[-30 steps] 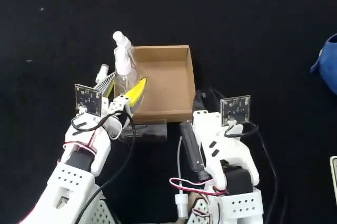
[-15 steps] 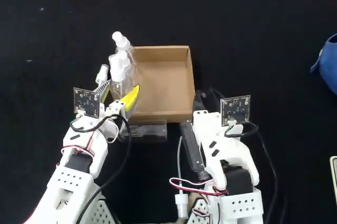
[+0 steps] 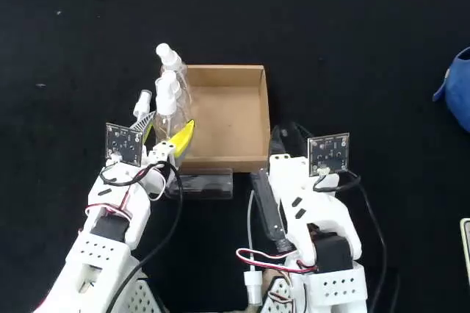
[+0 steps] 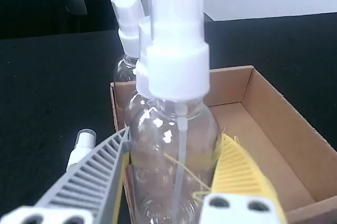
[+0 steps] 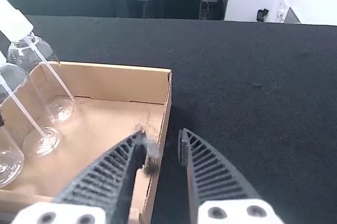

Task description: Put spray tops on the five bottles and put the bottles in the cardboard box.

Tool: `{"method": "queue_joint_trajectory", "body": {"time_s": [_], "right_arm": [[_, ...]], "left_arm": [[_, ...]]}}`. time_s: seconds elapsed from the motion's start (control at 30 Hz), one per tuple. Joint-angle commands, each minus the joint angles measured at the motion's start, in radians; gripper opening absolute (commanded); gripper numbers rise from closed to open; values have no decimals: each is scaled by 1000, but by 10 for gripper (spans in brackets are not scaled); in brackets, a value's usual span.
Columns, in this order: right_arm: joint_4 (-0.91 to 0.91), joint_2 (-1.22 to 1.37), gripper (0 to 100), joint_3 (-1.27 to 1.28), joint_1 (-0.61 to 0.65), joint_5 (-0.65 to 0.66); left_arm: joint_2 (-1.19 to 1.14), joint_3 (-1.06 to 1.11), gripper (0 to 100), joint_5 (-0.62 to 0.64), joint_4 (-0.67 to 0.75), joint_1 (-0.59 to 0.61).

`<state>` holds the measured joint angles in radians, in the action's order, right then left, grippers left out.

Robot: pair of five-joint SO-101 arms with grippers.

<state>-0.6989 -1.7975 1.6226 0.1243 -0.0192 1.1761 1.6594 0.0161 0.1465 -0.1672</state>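
Left gripper [image 4: 174,137] stretched forward, clamped round the bottle [image 4: 169,113] (cardboard box [image 4: 274,121] just ahead); right gripper [image 5: 161,135] tucked low, fingers [image 5: 208,176] slightly apart.

The high view looks down on the black-covered bench [image 3: 367,48] from above its near side. Both wrist views face forward, low and close; all three share the shallow brown cardboard box [image 3: 235,118].

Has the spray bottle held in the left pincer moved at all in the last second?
Yes. The spray bottle in the left pincer has been lowered a little, with hardly any movement sideways.
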Motion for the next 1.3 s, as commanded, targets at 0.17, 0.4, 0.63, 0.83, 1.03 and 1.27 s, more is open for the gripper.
{"method": "queue_joint_trajectory", "body": {"time_s": [0.17,0.4,0.63,0.83,1.03,1.27], "right_arm": [[23,-84,89,-5,-20,3],[23,-84,89,-4,-20,3],[23,-84,89,-4,-23,3],[23,-84,89,-4,-23,3],[23,-84,89,4,-20,3],[23,-84,89,5,-20,5]], "left_arm": [[0,10,30,-8,20,8],[0,10,30,48,15,10],[-2,19,30,48,14,13],[-2,8,30,54,14,10],[-2,-15,30,54,-81,13],[0,-21,30,54,-71,10]]}}
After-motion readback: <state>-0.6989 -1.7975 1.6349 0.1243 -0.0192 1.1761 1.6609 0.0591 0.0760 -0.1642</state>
